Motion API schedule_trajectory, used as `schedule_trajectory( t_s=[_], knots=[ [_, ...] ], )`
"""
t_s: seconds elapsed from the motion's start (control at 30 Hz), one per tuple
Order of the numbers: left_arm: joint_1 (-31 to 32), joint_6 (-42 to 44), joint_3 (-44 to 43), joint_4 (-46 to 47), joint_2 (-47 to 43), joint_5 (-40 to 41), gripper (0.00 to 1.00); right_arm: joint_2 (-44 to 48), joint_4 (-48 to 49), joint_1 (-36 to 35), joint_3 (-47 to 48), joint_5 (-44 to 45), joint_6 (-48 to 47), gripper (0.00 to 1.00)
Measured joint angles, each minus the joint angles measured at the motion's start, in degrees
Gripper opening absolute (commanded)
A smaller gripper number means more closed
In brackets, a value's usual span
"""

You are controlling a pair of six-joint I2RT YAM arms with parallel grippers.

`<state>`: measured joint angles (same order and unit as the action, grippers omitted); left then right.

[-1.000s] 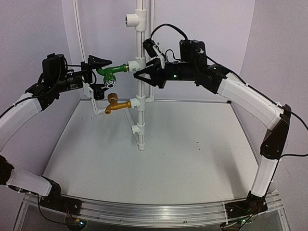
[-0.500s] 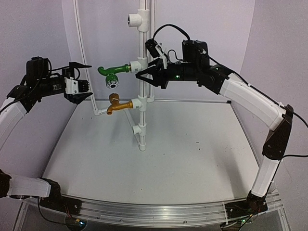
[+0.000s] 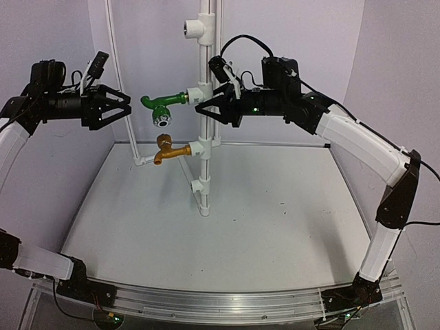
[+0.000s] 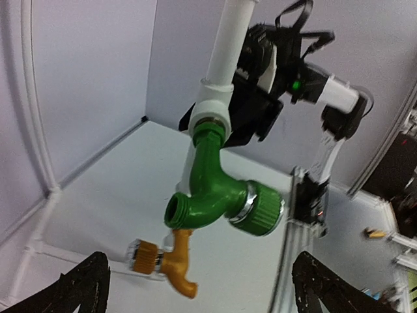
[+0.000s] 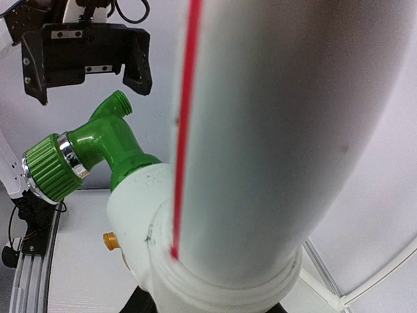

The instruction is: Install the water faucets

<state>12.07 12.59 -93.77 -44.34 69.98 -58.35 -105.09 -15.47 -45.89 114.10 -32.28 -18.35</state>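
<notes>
The green faucet [image 3: 161, 104] sticks out left from a white T-fitting [image 3: 196, 94] on the upright white pipe [image 3: 201, 62]. It also shows in the left wrist view [image 4: 218, 195] and the right wrist view [image 5: 98, 147]. The golden faucet [image 3: 167, 147] sits in the fitting below; it shows in the left wrist view [image 4: 166, 264] too. My left gripper [image 3: 118, 108] is open and empty, a short gap left of the green faucet. My right gripper [image 3: 205, 108] is closed around the pipe by the green faucet's fitting [image 5: 163, 222]; its fingertips are mostly hidden.
A free T-fitting [image 3: 191, 27] sits higher on the pipe, and another fitting [image 3: 198, 184] sits near its foot. Thin white tubes [image 3: 113, 62] frame the back left corner. The white table [image 3: 275, 220] lies below both arms.
My left gripper has let go of the green faucet, drawn back to the left and turned. The green faucet stays in its fitting. My right gripper has barely moved.
</notes>
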Motion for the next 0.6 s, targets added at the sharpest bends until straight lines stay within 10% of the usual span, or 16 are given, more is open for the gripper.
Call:
schedule_trajectory(
  t_s=[0.23,0.6],
  knots=[
    [-2.0,-31.6,6.9,12.5,-1.2,-11.9,0.96,0.0,0.0,0.0,0.0,0.3,0.0,0.00],
    [-2.2,-58.3,14.9,31.6,-2.0,-15.0,0.87,-0.6,-1.7,0.0,1.8,0.8,0.4,0.00]
  ],
)
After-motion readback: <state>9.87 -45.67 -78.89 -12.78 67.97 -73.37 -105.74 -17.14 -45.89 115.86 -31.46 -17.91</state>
